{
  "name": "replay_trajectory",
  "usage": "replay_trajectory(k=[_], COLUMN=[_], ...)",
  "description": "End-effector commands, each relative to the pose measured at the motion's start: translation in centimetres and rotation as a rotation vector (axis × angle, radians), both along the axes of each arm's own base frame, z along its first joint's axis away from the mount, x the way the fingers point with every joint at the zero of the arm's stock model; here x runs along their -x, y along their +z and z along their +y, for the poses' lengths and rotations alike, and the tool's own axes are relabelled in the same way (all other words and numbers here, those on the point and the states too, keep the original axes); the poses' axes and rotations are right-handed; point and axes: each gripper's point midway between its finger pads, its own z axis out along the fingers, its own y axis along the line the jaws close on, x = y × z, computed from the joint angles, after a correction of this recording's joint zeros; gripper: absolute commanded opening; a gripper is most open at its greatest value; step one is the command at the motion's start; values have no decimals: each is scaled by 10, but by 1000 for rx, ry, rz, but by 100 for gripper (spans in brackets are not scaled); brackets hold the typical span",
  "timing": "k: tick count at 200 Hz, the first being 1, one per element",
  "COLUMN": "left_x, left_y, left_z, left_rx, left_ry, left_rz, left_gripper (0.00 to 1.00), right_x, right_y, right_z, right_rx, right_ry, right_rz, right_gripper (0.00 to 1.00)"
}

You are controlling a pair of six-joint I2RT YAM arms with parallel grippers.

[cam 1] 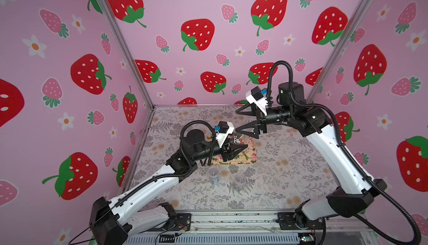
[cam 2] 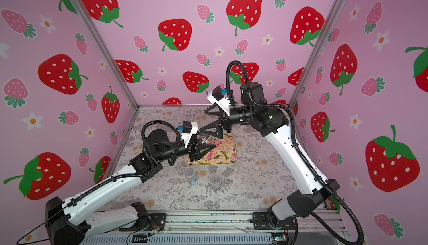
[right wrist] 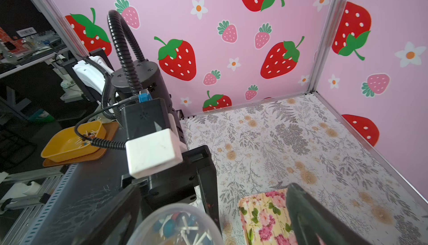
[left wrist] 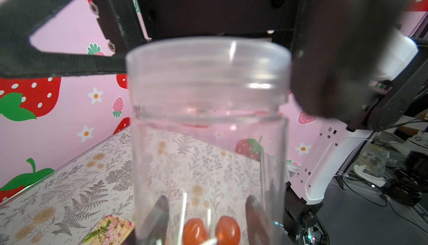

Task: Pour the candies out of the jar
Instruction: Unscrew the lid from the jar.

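Pink walls (cam 1: 208,5) printed with red and pale-pink strawberries, green leaves and white, orange-centred flowers enclose a desk (cam 1: 289,181) patterned in grey ferns and tan blossoms on white. A cream tray (cam 2: 222,153) bears pink roses and green foliage. The clear jar (left wrist: 208,144), under a frosted translucent lid (left wrist: 208,65), shows orange candies (left wrist: 194,231) on white sticks. Blue and red heads appear in the right wrist view. The arms (cam 1: 150,190) are white with black joints.
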Motion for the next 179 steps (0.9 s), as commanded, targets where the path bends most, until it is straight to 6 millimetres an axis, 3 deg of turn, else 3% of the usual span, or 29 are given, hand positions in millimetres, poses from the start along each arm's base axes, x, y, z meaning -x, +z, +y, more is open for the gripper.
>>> replay_trajectory(k=[1, 55, 88, 134, 179], left_x=[-5, -32, -41, -43, -43], left_y=[14, 2, -5, -8, -11], left_z=[5, 13, 14, 11, 11], left_rx=[39, 21, 19, 11, 5], left_ry=[48, 204, 246, 244, 242], left_rz=[-71, -99, -100, -93, -86], left_gripper=[45, 46, 46, 46, 46], right_x=[4, -12, -27, -31, -28], right_y=[21, 29, 8, -16, -23], right_z=[-15, -28, -35, -23, -12], right_rx=[-30, -52, -1, 39, 57], right_ry=[-88, -307, -449, -465, -440], right_rz=[-31, 161, 244, 318, 329], right_gripper=[99, 100, 99, 97, 96])
